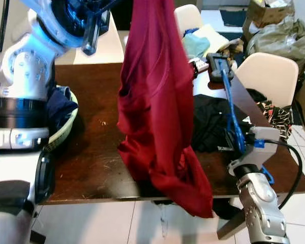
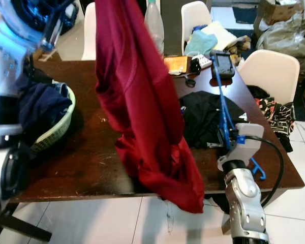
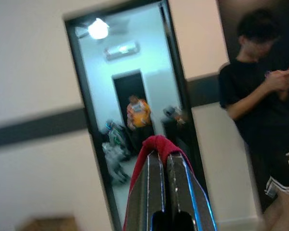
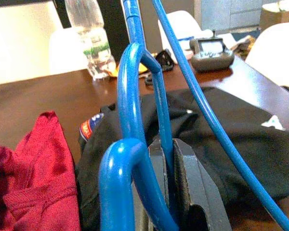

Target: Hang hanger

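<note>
— What does the hanger [image 4: 135,120] look like, and where is it?

— We see thin blue plastic rod with a curved hook. Our right gripper [image 4: 176,192] has its jaws pinching it, at the right near edge of the surface [image 1: 91,152], above a black garment [image 2: 206,119].

— And the left gripper [image 3: 164,192]?

— Raised high, jaws pressed together on a red shirt [image 1: 155,101] that hangs down past the surface edge.

— What about the room?

— The dark brown wood carries a basket [image 2: 53,129] of dark clothes, a water bottle [image 4: 91,41] and a controller [image 4: 212,50]. White chairs [image 1: 269,76] stand around, and a person [image 3: 260,106] stands by a wall.
</note>
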Motion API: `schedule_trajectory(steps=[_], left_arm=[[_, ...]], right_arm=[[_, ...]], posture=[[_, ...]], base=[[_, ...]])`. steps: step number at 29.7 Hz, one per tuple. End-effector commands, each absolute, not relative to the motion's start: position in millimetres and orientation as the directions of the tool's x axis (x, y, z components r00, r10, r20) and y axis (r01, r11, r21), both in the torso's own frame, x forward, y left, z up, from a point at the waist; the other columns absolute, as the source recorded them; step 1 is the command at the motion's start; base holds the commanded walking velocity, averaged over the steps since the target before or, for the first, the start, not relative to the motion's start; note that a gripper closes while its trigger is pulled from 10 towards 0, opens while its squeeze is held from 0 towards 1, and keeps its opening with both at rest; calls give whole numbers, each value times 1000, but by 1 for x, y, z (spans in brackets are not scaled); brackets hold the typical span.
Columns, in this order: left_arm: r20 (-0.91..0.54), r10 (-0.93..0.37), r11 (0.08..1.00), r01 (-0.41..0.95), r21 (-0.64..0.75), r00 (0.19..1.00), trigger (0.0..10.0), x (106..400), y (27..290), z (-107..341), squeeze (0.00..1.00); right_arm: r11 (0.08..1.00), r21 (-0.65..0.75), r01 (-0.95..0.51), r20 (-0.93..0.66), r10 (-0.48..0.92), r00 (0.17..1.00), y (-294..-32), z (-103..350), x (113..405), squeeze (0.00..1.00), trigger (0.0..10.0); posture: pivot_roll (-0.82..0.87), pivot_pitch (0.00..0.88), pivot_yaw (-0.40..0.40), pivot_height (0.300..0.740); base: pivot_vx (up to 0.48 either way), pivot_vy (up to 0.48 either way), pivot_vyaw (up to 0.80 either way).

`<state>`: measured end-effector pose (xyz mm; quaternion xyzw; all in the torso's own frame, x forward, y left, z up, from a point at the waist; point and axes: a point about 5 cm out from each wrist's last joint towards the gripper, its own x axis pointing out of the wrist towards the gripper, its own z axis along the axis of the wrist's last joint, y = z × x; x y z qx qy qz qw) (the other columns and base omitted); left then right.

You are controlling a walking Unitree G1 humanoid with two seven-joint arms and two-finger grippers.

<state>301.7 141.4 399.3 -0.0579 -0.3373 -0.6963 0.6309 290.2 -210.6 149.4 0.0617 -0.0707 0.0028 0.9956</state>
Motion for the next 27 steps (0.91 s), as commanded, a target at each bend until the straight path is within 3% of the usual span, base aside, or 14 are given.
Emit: schedule_trajectory(steps=[1, 2, 4, 5, 8, 10, 12, 13, 15, 19, 21, 27], left_arm=[[475, -852, -15, 918, 396, -219, 0, 298, 140, 397, 0], [450, -877, -16, 947, 322, -168, 0, 302, 137, 373, 0], [450, -877, -16, 947, 322, -168, 0, 302, 137, 373, 0], [430, -896, 7, 965, 264, -112, 0, 307, 132, 353, 0], [407, -912, 35, 977, 213, -56, 392, 312, 126, 335, 0], [407, -912, 35, 977, 213, -56, 392, 312, 126, 335, 0], [365, -929, 128, 982, 139, 70, 10000, 317, 114, 308, 0], [365, -929, 128, 982, 139, 70, 10000, 317, 114, 308, 0], [340, -921, 217, 976, 37, 191, 10000, 319, 98, 281, 0], [327, -904, 278, 960, -43, 276, 10000, 319, 85, 267, 0], [295, -883, 344, 931, -121, 365, 10000, 318, 73, 246, 0], [239, -858, 423, 889, -174, 455, 10000, 315, 62, 222, 0]], right_arm=[[981, 193, 13, 14, -16, 1000, -210, 119, 284, 0, 10000], [979, 205, 26, 23, -31, 999, -211, 120, 283, 0, 10000], [979, 205, 26, 23, -31, 999, -211, 120, 283, 0, 10000], [975, 220, 35, 30, -43, 999, -212, 120, 282, 0, 10000], [970, 237, 43, 38, -53, 998, -214, 120, 282, 0, 10000], [970, 237, 43, 38, -53, 998, -214, 120, 282, 0, 10000], [960, 273, 56, 53, -73, 996, -218, 122, 281, 0, 10000], [960, 273, 56, 53, -73, 996, -218, 122, 281, 0, 10000], [950, 306, 67, 70, -92, 993, -224, 124, 280, 0, 10000], [947, 313, 71, 74, -99, 992, -227, 125, 279, 0, 10000], [952, 299, 63, 79, -90, 993, -226, 127, 280, 0, 10000], [959, 279, 46, 91, -74, 993, -225, 131, 282, 0, 10000]], posture=[[-4, 123, 98, 740], [-2, 125, 101, 740], [-2, 125, 101, 740], [-2, 125, 101, 740], [0, 129, 103, 740], [0, 129, 103, 740], [3, 133, 97, 740], [3, 133, 97, 740], [3, 135, 94, 740], [0, 135, 88, 740], [-5, 134, 79, 740], [-6, 131, 70, 740]], base=[[0, 0, 0], [0, 0, 0], [0, 0, 0], [0, 0, 0], [0, 0, 0], [0, 0, 0], [0, 0, 0], [0, 0, 0], [0, 0, 0], [0, 0, 0], [0, 0, 0], [0, 0, 0]])
